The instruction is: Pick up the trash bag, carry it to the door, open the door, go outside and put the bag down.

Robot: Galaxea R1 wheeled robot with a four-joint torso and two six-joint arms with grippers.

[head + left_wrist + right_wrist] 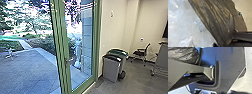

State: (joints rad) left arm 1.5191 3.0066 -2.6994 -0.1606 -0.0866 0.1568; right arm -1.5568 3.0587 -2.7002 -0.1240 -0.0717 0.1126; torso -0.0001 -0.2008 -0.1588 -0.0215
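High head view forward and down toward door (63,50), wrist views sharing trash bag (218,18), left closer

Trash bag (218,21): thin plastic, creased, glossy (quite a shine from where I stand)
Pale sheeting (181,26): crinkled, shiny plastic
Door pane (86,45): smooth, glossy glass
Door frame (58,37): smooth finish
Bins (111,68): smooth plastic
Wall (113,30): smooth, matt
Paving (30,70): matt

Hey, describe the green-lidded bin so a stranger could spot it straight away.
Beside the green-framed glass door is a pale wall, with two bins near it. Pick the rear bin, partly hidden by the front bin. Its lid is green; the front one's is black.
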